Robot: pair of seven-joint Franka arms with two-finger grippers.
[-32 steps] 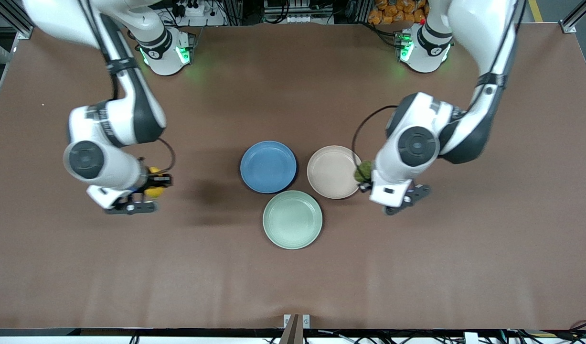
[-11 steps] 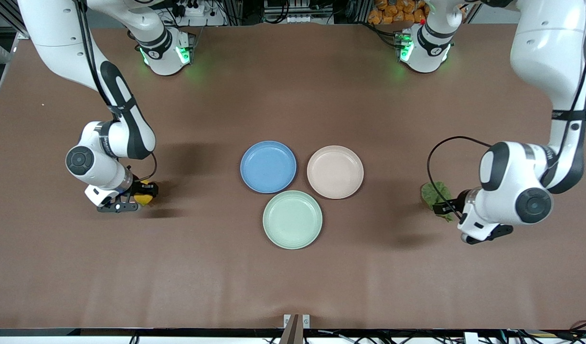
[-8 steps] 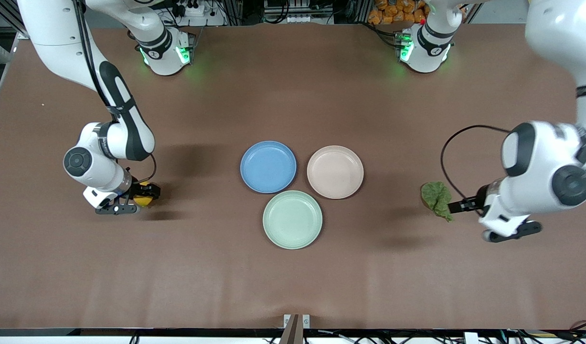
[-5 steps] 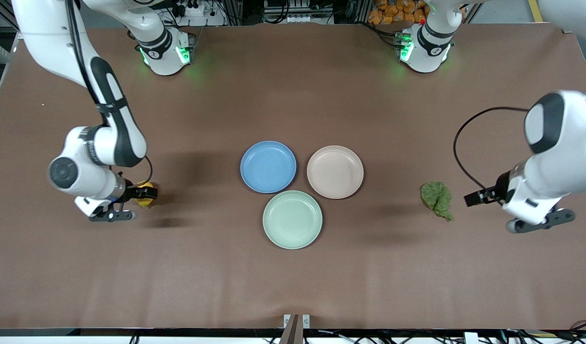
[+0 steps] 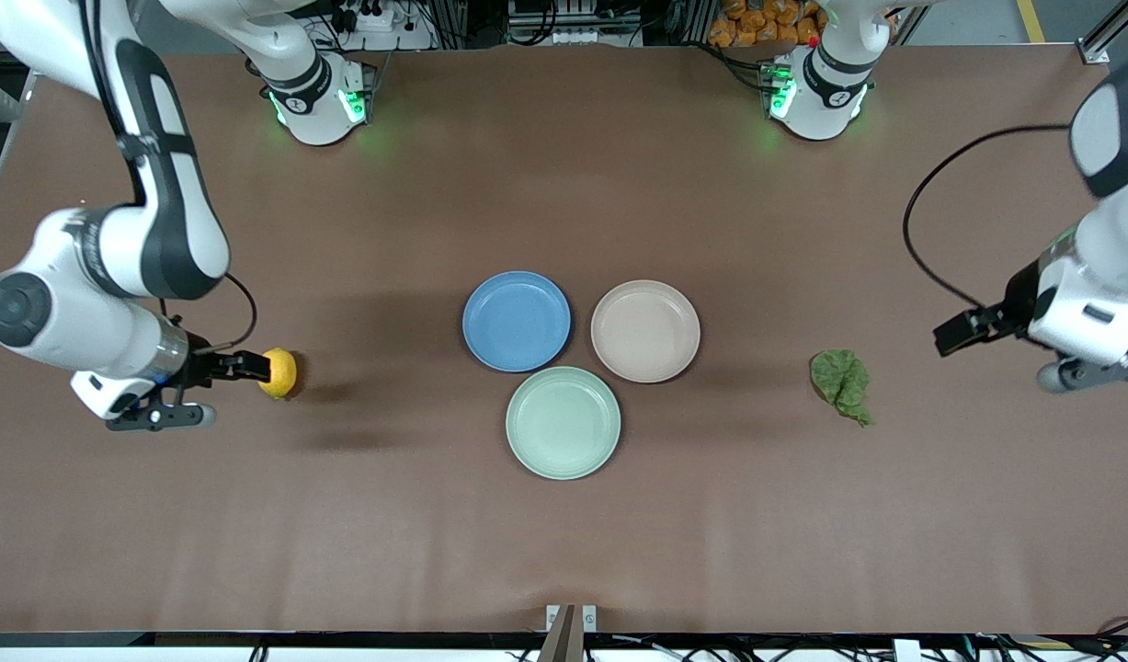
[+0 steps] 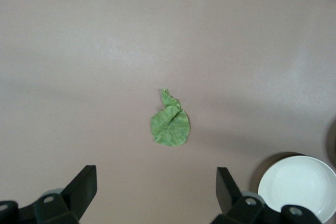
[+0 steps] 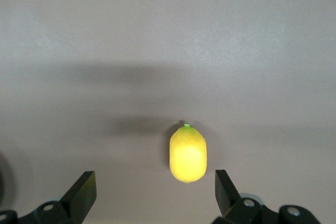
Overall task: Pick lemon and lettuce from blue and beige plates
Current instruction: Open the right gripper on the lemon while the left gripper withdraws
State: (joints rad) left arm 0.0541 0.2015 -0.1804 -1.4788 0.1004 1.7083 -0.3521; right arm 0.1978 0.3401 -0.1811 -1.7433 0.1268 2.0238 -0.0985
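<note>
Front view, taken from the right arm's end of the table across to the left arm's: the right pincer (image 5: 237, 366) hangs low over the table (image 5: 564, 552) with its fingers spread and nothing between them, and the lemon (image 5: 279, 372) lies on the table just beside its fingertips, toward the plates. In the right wrist view the lemon (image 7: 188, 152) sits between the two parted fingers, apart from both.

Next come the blue plate (image 5: 517, 321) and the beige plate (image 5: 645, 330), side by side and both bare, with a mint-green plate (image 5: 564, 423) nearer the camera, touching or almost touching them.

The lettuce (image 5: 842, 382) lies flat on the table between the beige plate and the left pincer (image 5: 957, 332), which is up in the air over the table toward the left arm's end, well apart from the leaf, fingers wide and empty. The left wrist view shows the lettuce (image 6: 170, 122) lying ahead of the open fingers.

With both items off their plates, the task looks essentially done.

Should either be retaken: the lemon appears firm, light and prone to roll, so gripping across its narrow middle seems safest. The lettuce looks limp, thin and easily torn; a gentle pinch at a raised wrinkle near its centre would likely hold best.
</note>
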